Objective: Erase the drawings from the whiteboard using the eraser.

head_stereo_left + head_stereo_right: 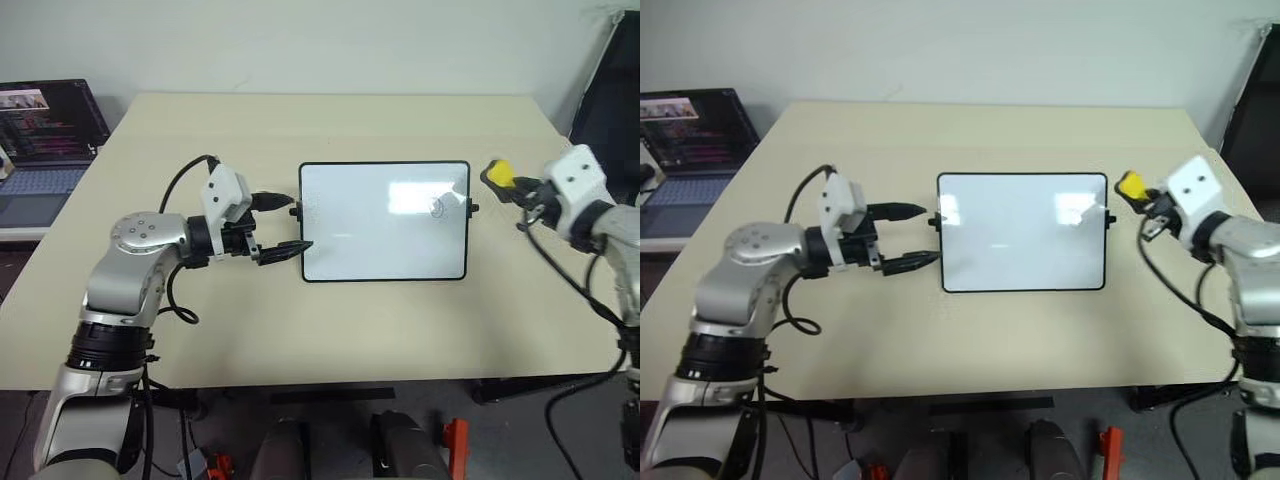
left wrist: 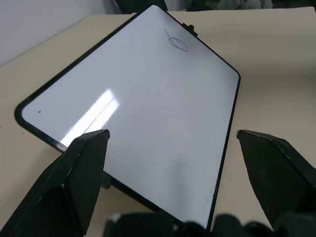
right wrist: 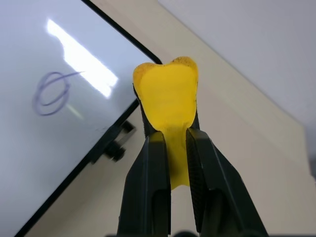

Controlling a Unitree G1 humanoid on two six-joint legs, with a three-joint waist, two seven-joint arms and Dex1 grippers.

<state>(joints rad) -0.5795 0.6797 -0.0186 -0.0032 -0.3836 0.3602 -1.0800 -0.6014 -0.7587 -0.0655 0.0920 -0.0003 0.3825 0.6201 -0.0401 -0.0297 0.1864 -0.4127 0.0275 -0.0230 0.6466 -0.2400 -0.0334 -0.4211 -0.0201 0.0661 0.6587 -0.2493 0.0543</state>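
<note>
The whiteboard (image 1: 385, 250) lies flat in the middle of the tan table (image 1: 300, 330). Near its right edge is one drawing (image 1: 437, 207), a small oval scribble with a tail, which also shows in the wrist views as the drawing (image 2: 177, 43) and the drawing (image 3: 52, 92). My left gripper (image 1: 298, 224) is open at the board's left edge, its fingers spread along that edge. My right gripper (image 1: 512, 186) hovers just off the board's upper right corner, shut on the yellow eraser (image 3: 168, 94), whose end sticks out past the fingertips.
An open laptop (image 1: 45, 140) sits on a side surface at the far left. A dark chair (image 1: 612, 100) stands behind the table's right corner. Bare table surrounds the board on all sides.
</note>
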